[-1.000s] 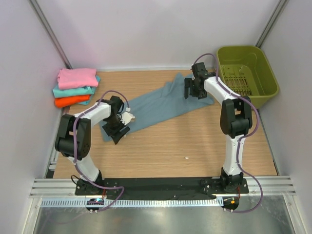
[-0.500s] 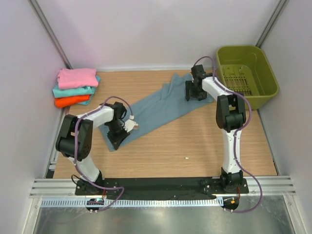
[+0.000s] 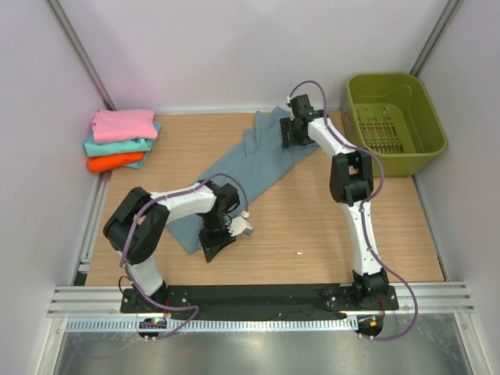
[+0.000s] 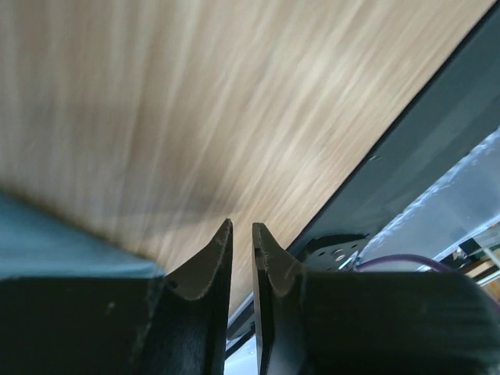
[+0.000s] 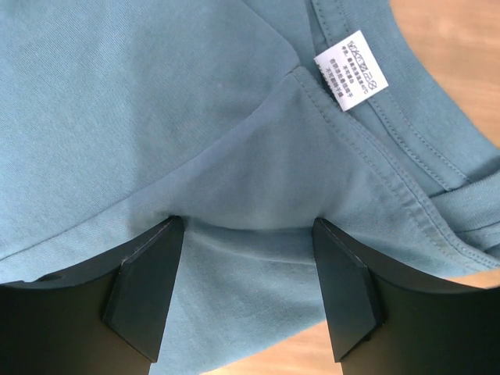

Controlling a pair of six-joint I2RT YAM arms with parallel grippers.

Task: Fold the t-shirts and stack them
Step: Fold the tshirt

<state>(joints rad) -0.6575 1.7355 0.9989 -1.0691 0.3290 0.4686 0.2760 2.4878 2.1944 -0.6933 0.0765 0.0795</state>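
A slate blue-grey t-shirt lies stretched in a diagonal band across the wooden table. My left gripper sits at its near hem corner. In the left wrist view the jaws stand almost together with a thin slit. Blue cloth runs up against the left finger, and the pinch itself is hidden. My right gripper is at the far collar end. It is open wide and presses down on the shirt just below the white neck label. A ridge of cloth lies between its fingers.
Folded pink, teal and orange t-shirts are stacked at the back left by the wall. An olive-green basket stands at the back right. The black base plate runs along the near edge.
My left gripper closed and moved right and nearer, and the shirt's hem came with it. My right gripper slid left and farther back, taking the collar end along.
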